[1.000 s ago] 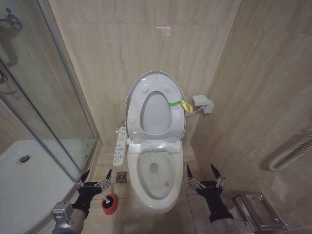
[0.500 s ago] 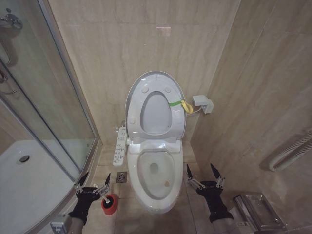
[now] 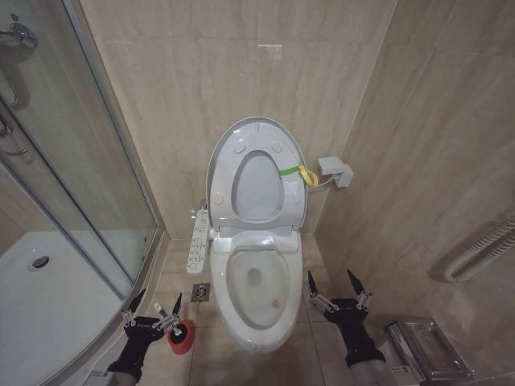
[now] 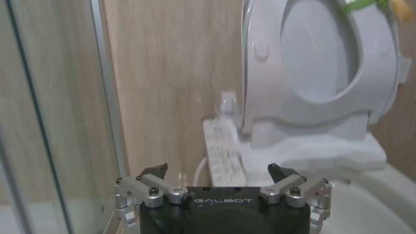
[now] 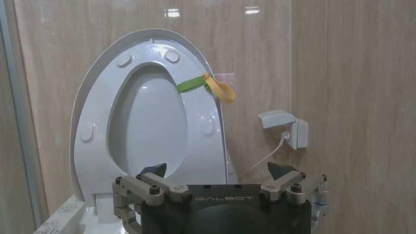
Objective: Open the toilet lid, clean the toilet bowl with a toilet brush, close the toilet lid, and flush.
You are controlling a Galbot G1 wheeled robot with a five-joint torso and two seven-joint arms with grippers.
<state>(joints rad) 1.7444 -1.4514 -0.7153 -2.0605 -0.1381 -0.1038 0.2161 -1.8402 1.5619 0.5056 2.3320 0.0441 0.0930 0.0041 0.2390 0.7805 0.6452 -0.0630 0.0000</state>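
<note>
Left gripper (image 3: pixel 155 309) open beside red holder (image 3: pixel 182 338); shower glass (image 3: pixel 72 185) alongside.

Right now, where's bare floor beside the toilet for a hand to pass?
Free: tiled floor between the toilet bowl and right wall, ahead of the open right hand. Smaller patch: tile between bowl and shower enclosure, behind the floor drain. Crowded: near left, where the open left hand hovers by the red holder.
</note>
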